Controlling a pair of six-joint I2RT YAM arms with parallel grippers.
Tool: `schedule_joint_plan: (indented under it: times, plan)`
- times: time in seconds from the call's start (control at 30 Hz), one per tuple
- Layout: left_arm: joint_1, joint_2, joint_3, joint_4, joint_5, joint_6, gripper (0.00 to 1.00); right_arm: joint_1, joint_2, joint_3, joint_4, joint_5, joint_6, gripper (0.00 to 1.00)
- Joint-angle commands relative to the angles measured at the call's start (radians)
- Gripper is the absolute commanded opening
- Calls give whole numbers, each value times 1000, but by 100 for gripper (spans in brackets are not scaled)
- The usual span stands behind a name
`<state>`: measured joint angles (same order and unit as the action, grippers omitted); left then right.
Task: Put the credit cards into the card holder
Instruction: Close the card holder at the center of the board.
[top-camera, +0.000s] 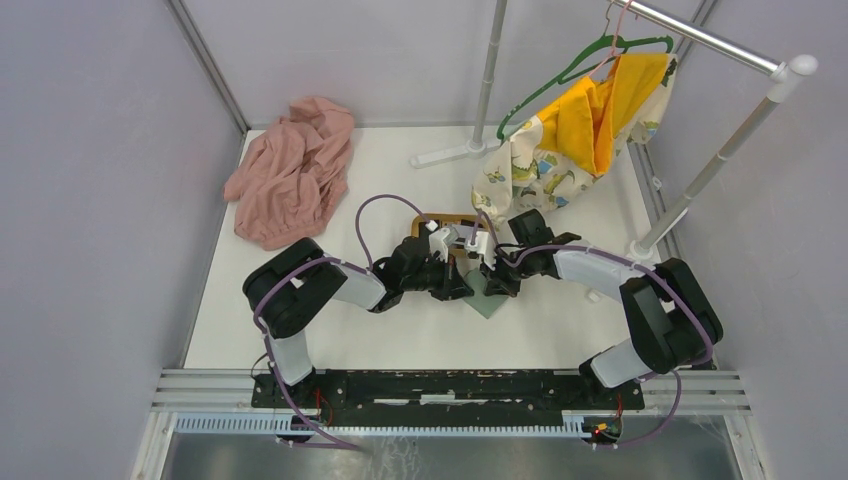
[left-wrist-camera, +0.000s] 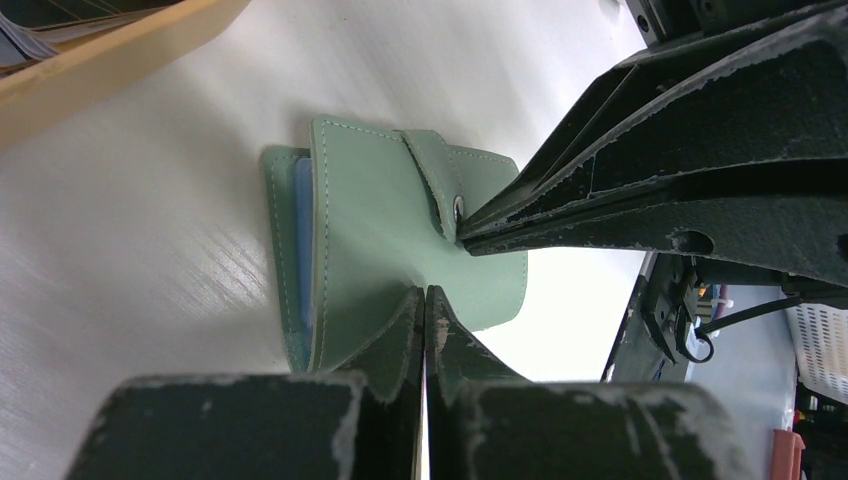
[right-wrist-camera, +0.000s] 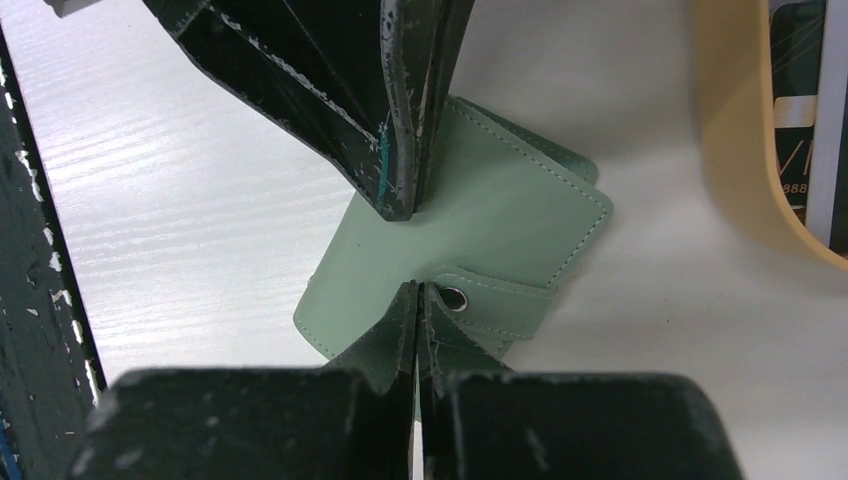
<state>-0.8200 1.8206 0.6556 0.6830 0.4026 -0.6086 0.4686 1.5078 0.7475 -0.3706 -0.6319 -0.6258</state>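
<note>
I have my left fingers (left-wrist-camera: 418, 318) and right fingers (right-wrist-camera: 412, 318) shut empty, tips touching the snapped-closed card holder (left-wrist-camera: 370, 230) on the table (left-wrist-camera: 150, 260) between them, with the credit cards (right-wrist-camera: 795, 100) unloaded in the wooden tray (right-wrist-camera: 735, 150) beyond.

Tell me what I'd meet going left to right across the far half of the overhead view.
pink cloth → wooden tray → yellow garment → white rack post

Top cam is looking down over the whole desk (top-camera: 400, 335); both wrist cams are viewing one card holder (left-wrist-camera: 370, 230) close-up from opposite sides.
</note>
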Motion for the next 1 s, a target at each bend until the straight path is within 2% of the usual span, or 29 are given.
schedule_joint_plan:
  times: [0.0,0.03,0.07,0.17,0.27,0.5,0.8,0.97]
  plan:
    - [2,-10,9,11,2,-14,2,-18,21,-29,-106,49,-13,0]
    - [2,-9,11,13,5,-16,2,-18,24,-21,-111,35,-19,0]
    - [2,-9,15,12,8,-17,2,-20,25,-15,-119,16,-27,5]
    - [3,-9,17,12,10,-19,2,-25,12,14,-147,-52,-64,30]
    - [3,-7,16,13,11,-20,2,-33,-19,38,-183,-122,-120,41]
    - [3,-1,26,13,22,-20,2,-77,-107,80,-290,-217,-305,45]
    - [2,1,31,8,28,-20,2,-79,-133,131,-143,-67,-388,43]
    - [3,4,41,-10,22,-26,2,-30,-95,96,-79,31,-316,43]
